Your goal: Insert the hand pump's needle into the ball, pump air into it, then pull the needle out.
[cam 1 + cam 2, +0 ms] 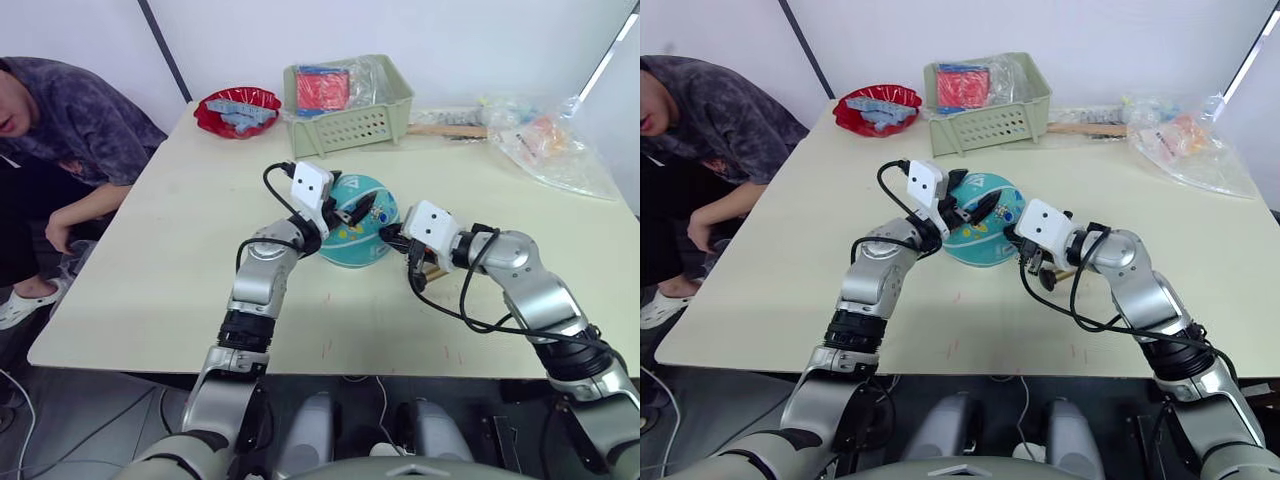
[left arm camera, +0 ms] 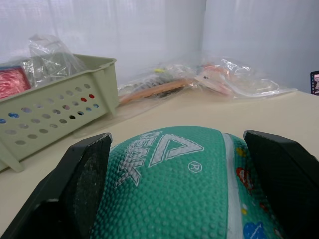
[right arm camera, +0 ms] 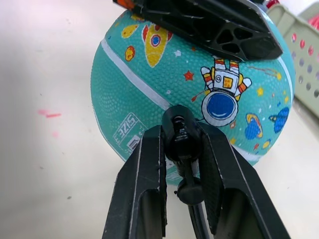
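Left eye view: the ball (image 1: 356,234) rests on the bench (image 1: 150,270) near its middle, between the two arms. The left tool (image 1: 352,213) lies over the ball's top with its fingers spread; in the left wrist view one finger (image 2: 82,189) stands at each side of the ball's crown, the white triangle logo (image 2: 164,149) between them, and contact with the rubber cannot be judged. The right tool (image 3: 182,142) is clenched on the needle fitting (image 3: 180,133), a small black piece held between its two fingers right at the ball's side, beside the astronaut print (image 3: 223,94); the pin itself is too small to make out. A black hose (image 3: 192,199) runs back from the fitting between the fingers. Part of the pump (image 1: 434,271) shows under the right wrist. At the far edge stand a green basket (image 1: 352,122), a red bowl (image 1: 238,110) and clear bags (image 1: 545,140). A person (image 1: 60,150) sits beyond the bench's left side.
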Available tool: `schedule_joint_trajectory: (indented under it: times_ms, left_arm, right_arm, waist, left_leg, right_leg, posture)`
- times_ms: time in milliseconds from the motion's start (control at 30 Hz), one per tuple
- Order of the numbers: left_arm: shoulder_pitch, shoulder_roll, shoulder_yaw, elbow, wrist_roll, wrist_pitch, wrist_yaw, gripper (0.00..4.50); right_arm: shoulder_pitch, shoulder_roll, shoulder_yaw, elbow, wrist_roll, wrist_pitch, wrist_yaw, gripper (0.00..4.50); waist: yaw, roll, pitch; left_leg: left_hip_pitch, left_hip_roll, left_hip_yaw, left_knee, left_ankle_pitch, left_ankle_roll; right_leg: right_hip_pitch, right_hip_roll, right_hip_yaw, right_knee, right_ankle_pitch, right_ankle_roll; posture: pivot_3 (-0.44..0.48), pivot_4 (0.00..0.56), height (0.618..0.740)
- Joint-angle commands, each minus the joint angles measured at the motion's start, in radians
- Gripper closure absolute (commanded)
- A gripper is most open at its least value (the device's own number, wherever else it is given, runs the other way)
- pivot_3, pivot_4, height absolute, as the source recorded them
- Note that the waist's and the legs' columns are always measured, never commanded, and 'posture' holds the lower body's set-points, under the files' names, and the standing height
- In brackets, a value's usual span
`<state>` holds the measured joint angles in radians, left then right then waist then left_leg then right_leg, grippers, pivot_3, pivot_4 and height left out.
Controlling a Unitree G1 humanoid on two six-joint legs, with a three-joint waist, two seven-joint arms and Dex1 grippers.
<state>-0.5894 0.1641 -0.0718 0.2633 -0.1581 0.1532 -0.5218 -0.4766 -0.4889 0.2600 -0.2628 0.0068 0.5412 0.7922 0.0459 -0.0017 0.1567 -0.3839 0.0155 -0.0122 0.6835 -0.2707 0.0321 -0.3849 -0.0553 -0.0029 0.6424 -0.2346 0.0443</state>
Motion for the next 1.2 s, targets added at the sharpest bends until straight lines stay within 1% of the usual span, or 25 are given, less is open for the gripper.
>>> schedule_joint_trajectory:
  times_ms: [33, 167, 467, 567, 800, 1067, 1200]
  left_arm:
    - [0.057, 0.001, -0.043, 0.215, 0.079, 0.041, 0.04, 0.0]
    - [0.054, 0.002, -0.051, 0.247, 0.082, 0.02, 0.043, 0.0]
    - [0.059, 0.003, -0.07, 0.271, 0.078, 0.004, 0.044, 0.0]
    - [0.061, 0.004, -0.073, 0.274, 0.078, 0.001, 0.045, 0.0]
    - [0.063, 0.004, -0.077, 0.281, 0.077, -0.004, 0.05, 0.0]
    - [0.06, 0.007, -0.083, 0.294, 0.077, -0.009, 0.054, 0.0]
    - [0.057, 0.008, -0.083, 0.301, 0.076, -0.011, 0.055, 0.0]
  right_arm:
    - [0.017, -0.034, -0.049, -0.103, 0.044, 0.029, 0.019, 4.14]
    - [0.024, -0.052, -0.069, -0.148, 0.073, 0.088, 0.02, 4.14]
    - [-0.004, -0.126, -0.108, -0.2, 0.144, 0.164, 0.043, 4.14]
    - [-0.016, -0.165, -0.123, -0.203, 0.171, 0.177, 0.057, 4.14]
    - [-0.015, -0.227, -0.143, -0.215, 0.222, 0.186, 0.066, 4.14]
    - [-0.017, -0.273, -0.153, -0.231, 0.269, 0.192, 0.054, 4.14]
    - [-0.017, -0.286, -0.158, -0.239, 0.284, 0.192, 0.047, 4.14]
  waist:
    - [0.003, 0.0, 0.0]
    - [0.013, 0.0, 0.0]
    - [0.025, 0.002, -0.001]
    - [0.026, 0.002, -0.001]
    - [0.036, 0.003, -0.002]
    - [0.042, 0.003, -0.002]
    - [0.043, 0.003, -0.002]
  left_leg:
    - [0.0, -0.002, -0.002, 0.0, 0.0, 0.0]
    - [-0.001, -0.01, -0.009, -0.001, 0.0, 0.001]
    - [-0.009, -0.015, -0.02, -0.001, 0.0, 0.001]
    - [-0.012, -0.016, -0.024, -0.001, 0.0, 0.001]
    - [-0.015, -0.02, -0.031, -0.002, -0.001, 0.003]
    - [-0.016, -0.03, -0.036, -0.005, -0.002, 0.004]
    - [-0.017, -0.031, -0.037, -0.005, -0.002, 0.005]
  right_leg:
    - [0.001, -0.001, 0.0, 0.0, -0.001, 0.002]
    - [0.004, -0.009, -0.003, -0.001, -0.004, 0.006]
    - [0.003, -0.014, -0.014, -0.004, -0.006, 0.009]
    - [0.004, -0.015, -0.018, -0.008, -0.006, 0.009]
    - [0.007, -0.018, -0.025, -0.015, -0.006, 0.01]
    - [0.008, -0.027, -0.029, -0.015, -0.009, 0.017]
    - [0.008, -0.028, -0.031, -0.016, -0.009, 0.019]
  posture:
    - [0.0, 0.15, 0.738]
    - [0.0, 0.15, 0.738]
    - [0.0, 0.15, 0.738]
    - [0.0, 0.15, 0.738]
    - [0.0, 0.15, 0.738]
    - [0.0, 0.15, 0.738]
    - [0.0, 0.15, 0.738]
